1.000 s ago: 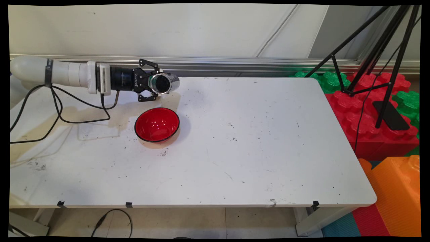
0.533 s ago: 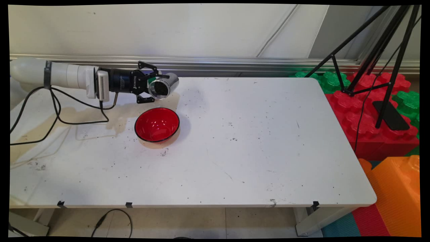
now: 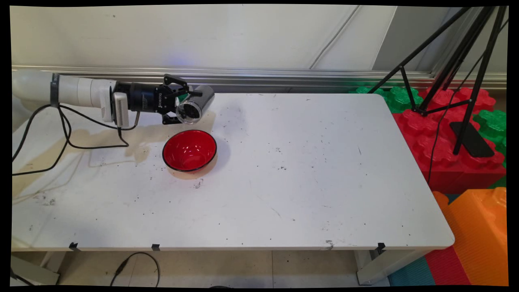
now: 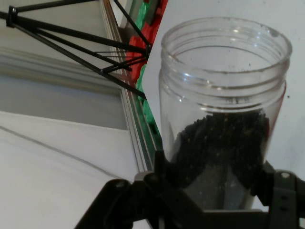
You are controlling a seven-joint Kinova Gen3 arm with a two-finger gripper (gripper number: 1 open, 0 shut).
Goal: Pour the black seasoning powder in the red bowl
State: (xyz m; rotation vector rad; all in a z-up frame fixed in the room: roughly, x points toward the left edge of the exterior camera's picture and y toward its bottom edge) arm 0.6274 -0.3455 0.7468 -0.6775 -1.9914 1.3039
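My gripper (image 3: 184, 104) is shut on a clear plastic jar (image 3: 196, 104) that holds dark granules. The jar lies nearly on its side, its open mouth turned toward the camera and tipped slightly down. It hangs above the table (image 3: 284, 174), just behind a red bowl (image 3: 189, 150) with a black rim, which looks bare inside. In the hand view the jar (image 4: 224, 105) fills the right half, its dark granules (image 4: 219, 148) heaped in the part nearer the fingers (image 4: 162, 176), short of the open mouth.
A black tripod (image 3: 454, 65) stands off the table's right end over red and green foam blocks (image 3: 446, 134). An orange block (image 3: 482, 231) sits at the near right. Black cables (image 3: 65, 134) hang from the arm over the table's left part.
The wrist has rolled, turning the jar's mouth further downward toward the bowl. The hand has drawn back slightly to the left. The bowl has not moved.
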